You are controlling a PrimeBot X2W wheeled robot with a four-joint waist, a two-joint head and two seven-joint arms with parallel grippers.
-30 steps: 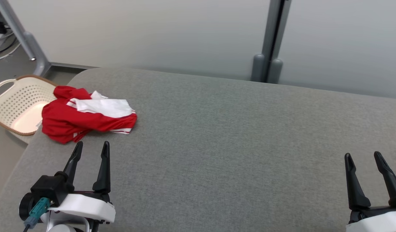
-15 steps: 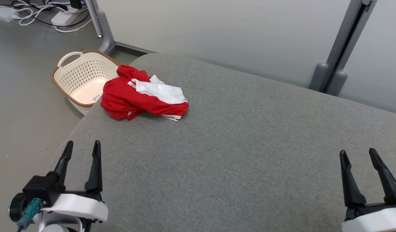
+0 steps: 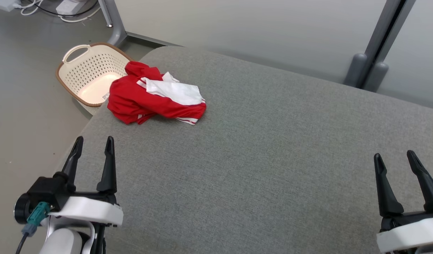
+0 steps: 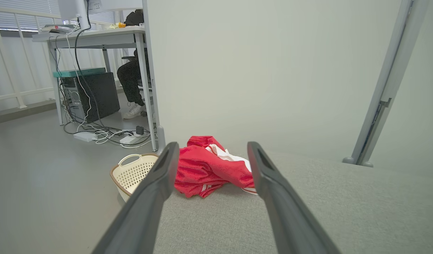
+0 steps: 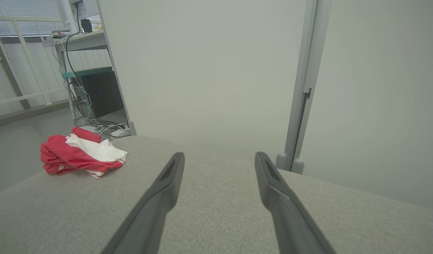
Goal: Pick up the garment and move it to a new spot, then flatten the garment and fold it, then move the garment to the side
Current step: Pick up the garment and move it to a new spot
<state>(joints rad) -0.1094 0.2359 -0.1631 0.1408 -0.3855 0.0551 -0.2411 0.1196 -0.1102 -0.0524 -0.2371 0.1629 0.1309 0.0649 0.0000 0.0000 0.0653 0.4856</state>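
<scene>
Lying at the table [image 3: 258, 165] edge, far left: garment [image 3: 139, 102], bare surface rightward.

Left gripper [image 3: 94, 139] and right gripper [image 3: 394, 154] point forward, jaws wide apart, empty. The cropped right wrist [image 3: 409, 235] seems level.

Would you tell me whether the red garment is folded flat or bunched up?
Bunched up: the garment lies in a crumpled heap, white fabric uppermost, at a corner of the table.
</scene>
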